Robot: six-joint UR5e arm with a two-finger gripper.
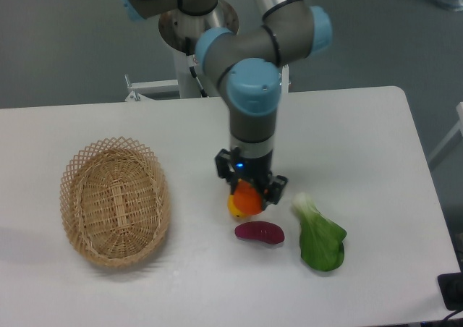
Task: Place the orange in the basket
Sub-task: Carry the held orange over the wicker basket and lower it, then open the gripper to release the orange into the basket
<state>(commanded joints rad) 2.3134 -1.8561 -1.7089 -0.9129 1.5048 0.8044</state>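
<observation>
My gripper (248,194) hangs above the middle of the table, shut on the small round orange (248,197). The orange is held clear of the tabletop, directly over the spot where a yellow-orange mango-like fruit (234,207) lies, so most of that fruit is hidden behind it. The oval wicker basket (114,202) sits empty at the left of the table, well to the left of my gripper.
A purple sweet potato (259,232) lies just below the gripper. A green leafy vegetable (318,234) lies to its right. The arm's base (197,34) stands behind the table's far edge.
</observation>
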